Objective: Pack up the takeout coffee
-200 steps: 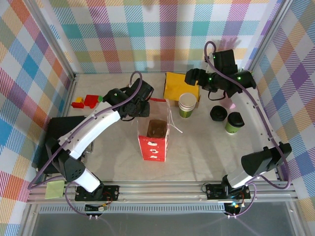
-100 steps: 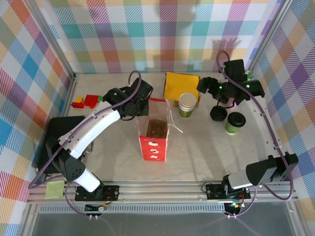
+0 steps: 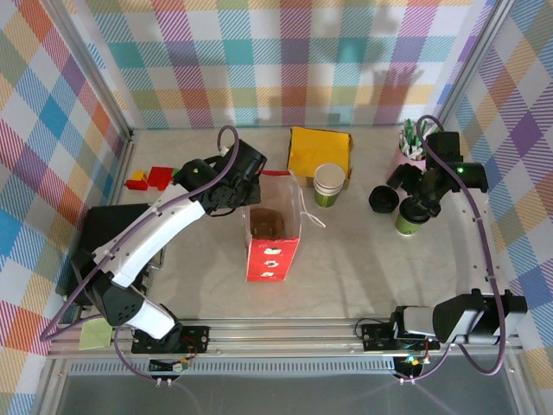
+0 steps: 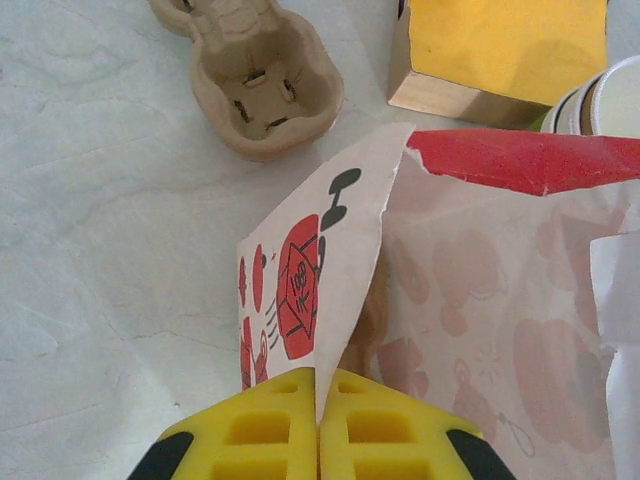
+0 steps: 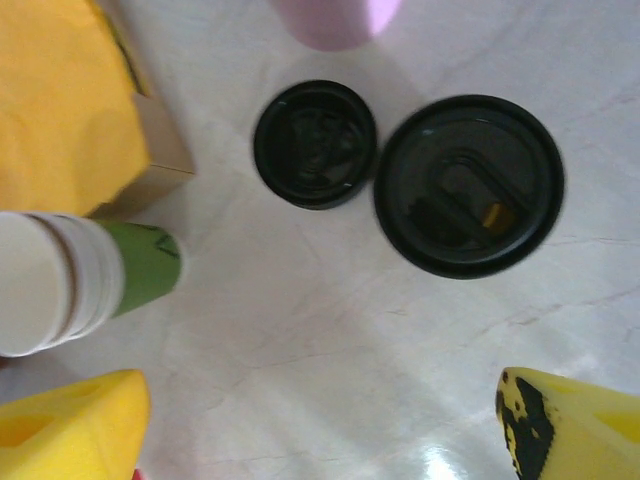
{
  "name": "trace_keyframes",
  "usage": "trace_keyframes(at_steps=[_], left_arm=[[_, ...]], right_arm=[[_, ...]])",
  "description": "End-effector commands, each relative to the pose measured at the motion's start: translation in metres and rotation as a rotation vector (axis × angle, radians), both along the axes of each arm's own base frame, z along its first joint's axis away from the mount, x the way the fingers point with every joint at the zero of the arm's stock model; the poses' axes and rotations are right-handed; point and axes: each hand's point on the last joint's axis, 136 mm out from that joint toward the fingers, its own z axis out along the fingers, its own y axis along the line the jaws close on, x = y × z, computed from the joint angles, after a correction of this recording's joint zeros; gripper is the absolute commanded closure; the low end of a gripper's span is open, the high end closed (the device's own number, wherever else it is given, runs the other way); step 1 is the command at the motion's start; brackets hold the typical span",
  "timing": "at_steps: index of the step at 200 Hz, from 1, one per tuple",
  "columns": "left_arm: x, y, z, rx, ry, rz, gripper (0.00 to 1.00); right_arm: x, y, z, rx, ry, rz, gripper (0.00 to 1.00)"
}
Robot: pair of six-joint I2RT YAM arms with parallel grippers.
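Observation:
The takeout coffee [image 5: 468, 185], seen from above as a round black lid with a sip hole, stands on the table; its green body [image 3: 404, 225] peeks out under my right arm. My right gripper [image 5: 320, 425] [image 3: 422, 204] hovers over it, open, both yellow fingers wide apart and nothing between them. A red-and-white paper bag [image 3: 272, 242] stands open mid-table with something brown inside. My left gripper [image 4: 318, 400] [image 3: 244, 192] is shut on the bag's left rim [image 4: 345, 250].
A loose black lid [image 5: 315, 143] [image 3: 383, 200] lies just left of the coffee. Also around are a stack of green-and-white cups [image 3: 328, 184], a yellow box [image 3: 320, 151], a pink cup of sticks [image 3: 408, 151], a brown pulp cup carrier [image 4: 255, 75] and coloured blocks [image 3: 151, 179].
My right arm has swung right, from above the yellow box and cup stack to above the lidded coffee, uncovering the pink cup. The left gripper stays on the bag rim, drawn slightly left.

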Motion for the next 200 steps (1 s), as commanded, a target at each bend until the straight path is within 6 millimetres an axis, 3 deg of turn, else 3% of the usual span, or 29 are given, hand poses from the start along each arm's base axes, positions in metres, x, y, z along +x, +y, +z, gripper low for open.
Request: trace_keyframes(at_steps=[1, 63, 200], left_arm=[[-0.005, -0.004, 0.004, -0.048, -0.011, -0.011, 1.0], [-0.005, -0.011, -0.001, -0.085, -0.035, -0.058, 1.0], [0.002, -0.024, -0.007, -0.088, -0.033, -0.107, 1.0]], right_arm=[[0.001, -0.012, -0.014, -0.041, 0.038, 0.02, 0.08], [0.021, -0.043, -0.046, -0.079, 0.113, 0.003, 0.07], [0.039, -0.047, -0.079, -0.001, 0.217, -0.019, 0.14]])
